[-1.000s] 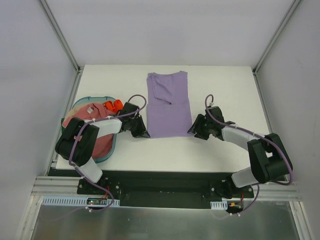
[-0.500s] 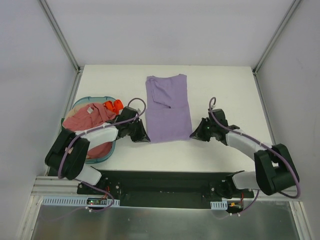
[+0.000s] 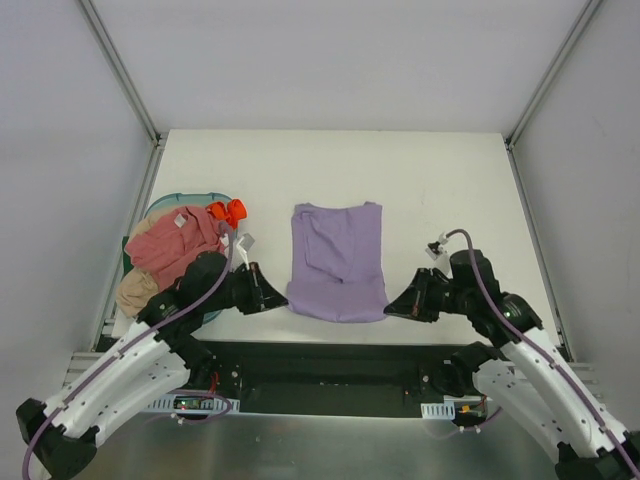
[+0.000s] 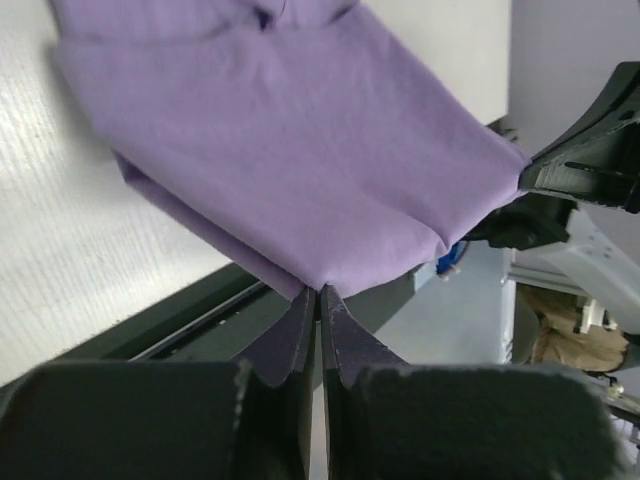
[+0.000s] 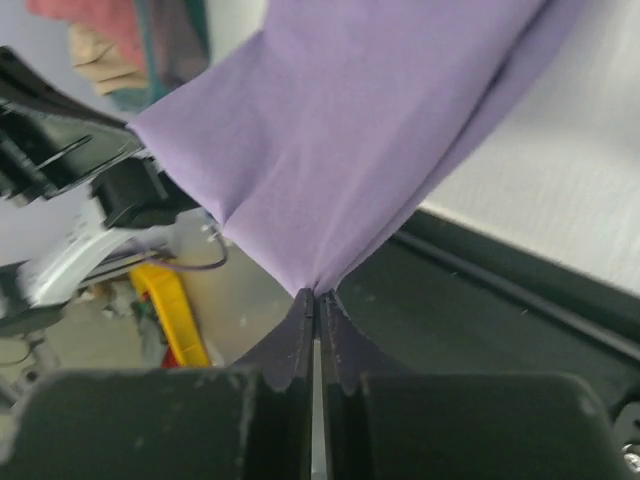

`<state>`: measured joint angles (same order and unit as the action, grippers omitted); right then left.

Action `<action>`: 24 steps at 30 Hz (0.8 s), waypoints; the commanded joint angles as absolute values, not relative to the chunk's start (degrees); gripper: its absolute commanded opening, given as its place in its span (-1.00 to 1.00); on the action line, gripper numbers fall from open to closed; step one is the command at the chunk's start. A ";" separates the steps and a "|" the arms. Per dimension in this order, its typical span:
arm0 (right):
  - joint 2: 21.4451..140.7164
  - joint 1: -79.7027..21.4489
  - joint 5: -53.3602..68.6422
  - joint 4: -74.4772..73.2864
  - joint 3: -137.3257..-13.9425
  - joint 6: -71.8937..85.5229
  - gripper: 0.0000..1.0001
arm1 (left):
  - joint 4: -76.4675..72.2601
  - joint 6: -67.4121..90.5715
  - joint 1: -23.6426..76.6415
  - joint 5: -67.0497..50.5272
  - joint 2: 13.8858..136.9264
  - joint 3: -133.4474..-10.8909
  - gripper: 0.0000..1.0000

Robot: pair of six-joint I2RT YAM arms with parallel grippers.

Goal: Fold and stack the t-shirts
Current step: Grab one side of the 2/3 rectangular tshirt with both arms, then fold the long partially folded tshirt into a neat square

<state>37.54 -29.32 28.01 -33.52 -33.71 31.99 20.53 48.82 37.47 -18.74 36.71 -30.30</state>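
You hold the lavender t-shirt [image 3: 338, 262] by both near corners. It is folded into a compact rectangle and lies in the middle of the table [image 3: 450, 180], toward the near edge. The left gripper [image 4: 320, 292] has its fingers pressed together on the near left corner. The right gripper [image 5: 316, 294] pinches the near right corner in the same way, and in both wrist views the cloth comes out of the closed tips. The near hem is stretched between the two grippers and stops short of the table's near edge. The far hem lies flat. At the left edge stands the teal basket [image 3: 152, 212], with the pink-red t-shirt [image 3: 172, 242] heaped on it and the tan t-shirt [image 3: 133, 293] at its near side, close beside your left arm. White table surface shows far of the lavender shirt and to its right.
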 commanded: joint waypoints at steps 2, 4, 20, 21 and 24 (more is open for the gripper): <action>30.68 -29.97 35.68 -46.22 -39.01 39.02 -0.99 | 26.45 52.30 37.97 -21.36 28.49 -31.11 -1.00; 30.32 -30.06 36.12 -48.33 -41.04 38.59 -0.99 | 26.63 51.60 37.97 -21.71 27.51 -32.16 -1.00; 43.06 -28.48 24.97 -39.99 -52.29 29.63 -0.99 | 26.11 43.43 37.79 -6.43 43.40 -46.30 -1.00; 44.28 -27.78 24.18 -39.99 -53.16 28.31 -0.99 | 25.93 42.81 37.62 -5.46 44.72 -47.28 -1.00; 47.19 -25.49 23.47 -38.50 -55.45 25.41 -0.99 | 24.70 40.61 35.96 -3.87 48.85 -50.00 -1.00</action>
<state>44.62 -27.88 26.33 -42.96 -50.63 30.09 27.22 45.28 37.43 -8.91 45.12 -45.23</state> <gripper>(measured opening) 0.017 0.006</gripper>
